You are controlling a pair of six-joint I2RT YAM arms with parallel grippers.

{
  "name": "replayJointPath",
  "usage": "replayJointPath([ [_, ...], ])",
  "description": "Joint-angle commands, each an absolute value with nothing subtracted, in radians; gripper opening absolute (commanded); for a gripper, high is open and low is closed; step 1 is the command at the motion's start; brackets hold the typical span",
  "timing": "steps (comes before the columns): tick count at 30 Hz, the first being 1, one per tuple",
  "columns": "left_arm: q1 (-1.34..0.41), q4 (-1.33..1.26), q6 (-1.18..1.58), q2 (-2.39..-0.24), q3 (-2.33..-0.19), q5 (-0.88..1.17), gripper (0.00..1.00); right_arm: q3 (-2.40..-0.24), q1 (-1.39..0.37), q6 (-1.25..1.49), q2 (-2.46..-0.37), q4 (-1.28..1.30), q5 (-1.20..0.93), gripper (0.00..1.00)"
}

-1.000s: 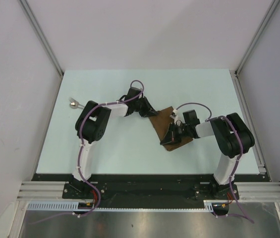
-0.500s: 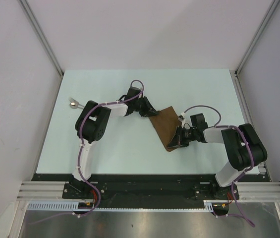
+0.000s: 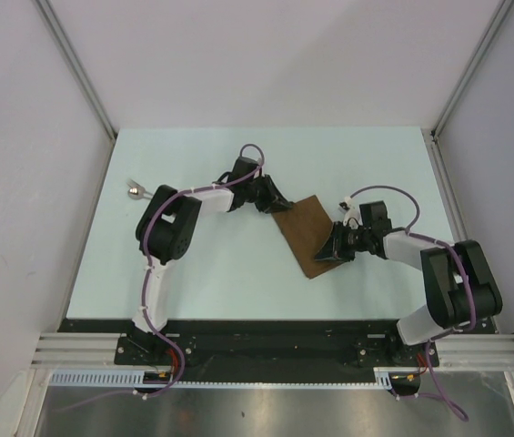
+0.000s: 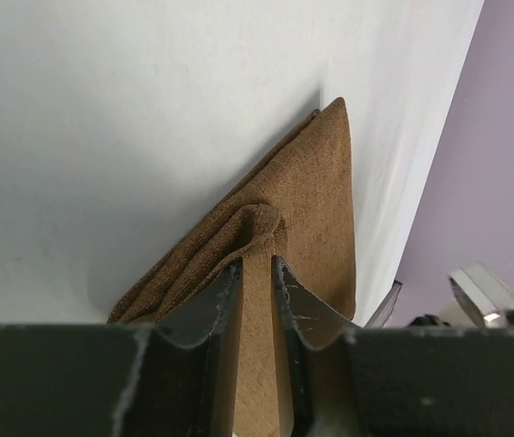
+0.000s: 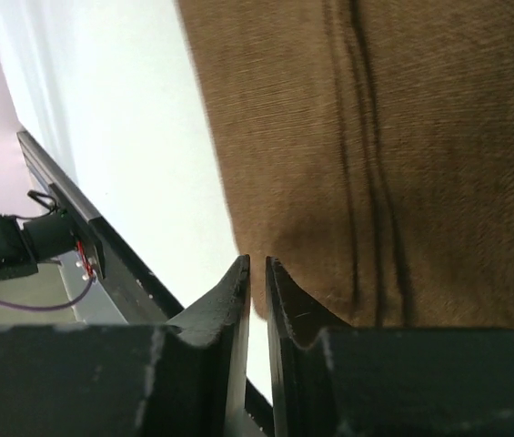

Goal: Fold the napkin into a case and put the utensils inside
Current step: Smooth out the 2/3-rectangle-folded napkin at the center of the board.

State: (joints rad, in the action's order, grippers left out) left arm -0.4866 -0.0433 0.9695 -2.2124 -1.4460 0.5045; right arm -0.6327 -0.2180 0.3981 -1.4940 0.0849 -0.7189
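Note:
The dark-brown napkin (image 3: 304, 232) lies folded into a slanted band at mid-table. My left gripper (image 3: 279, 208) sits at its far left corner. In the left wrist view the napkin (image 4: 316, 200) puckers just past that gripper (image 4: 255, 264), whose jaws stand slightly apart with brown cloth showing in the gap. My right gripper (image 3: 327, 253) is at the napkin's near right edge. In the right wrist view the gripper (image 5: 257, 262) is narrowly open, with bare table in the gap and the napkin (image 5: 375, 137) just beyond. A utensil (image 3: 136, 190) with a shiny round head lies far left.
The pale table (image 3: 220, 273) is fenced by white walls on the left, back and right. A black rail (image 3: 266, 325) runs along the near edge by the arm bases; it also shows in the right wrist view as the rail (image 5: 102, 246).
My right arm swung outward to the right, drawing its gripper off the napkin's top to its near right edge. The napkin's outline is about the same. Both grippers' jaws have parted a little.

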Motion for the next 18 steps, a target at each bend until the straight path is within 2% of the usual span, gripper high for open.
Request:
replayJointPath([
  [1, -0.491, -0.092, 0.994, -2.256, -1.491, 0.535, 0.22, -0.621, -0.215, 0.443, -1.584, -0.02, -0.697, 0.15],
  [4, -0.491, -0.115, 1.008, -2.293, -1.525, 0.543, 0.21, -0.607, -0.215, 0.448, -1.623, -0.052, -0.67, 0.15],
  [8, -0.491, -0.097, 1.003, -2.316, -1.574, 0.557, 0.22, -0.647, -0.215, 0.4, -1.622, 0.053, -0.65, 0.16],
  [11, -0.505, -0.057, 0.967, -2.243, -1.554, 0.54, 0.27, -0.718, -0.21, 0.361, -1.553, 0.189, -0.617, 0.25],
  [12, -0.508, -0.034, 0.925, -2.22, -1.554, 0.537, 0.3, -0.768, -0.203, 0.348, -1.504, 0.231, -0.603, 0.3],
  [15, -0.522, 0.064, 0.85, -2.146, -1.552, 0.535, 0.42, -0.839, -0.169, 0.33, -1.419, 0.345, -0.536, 0.61],
  [16, -0.525, 0.093, 0.833, -2.131, -1.551, 0.532, 0.47, -0.848, -0.163, 0.327, -1.396, 0.372, -0.49, 0.83],
  [17, -0.532, 0.119, 0.801, -2.094, -1.543, 0.531, 0.5, -0.854, -0.16, 0.318, -1.379, 0.374, -0.464, 0.97],
  [18, -0.535, 0.127, 0.789, -2.077, -1.536, 0.529, 0.53, -0.859, -0.158, 0.307, -1.358, 0.371, -0.437, 1.0],
])
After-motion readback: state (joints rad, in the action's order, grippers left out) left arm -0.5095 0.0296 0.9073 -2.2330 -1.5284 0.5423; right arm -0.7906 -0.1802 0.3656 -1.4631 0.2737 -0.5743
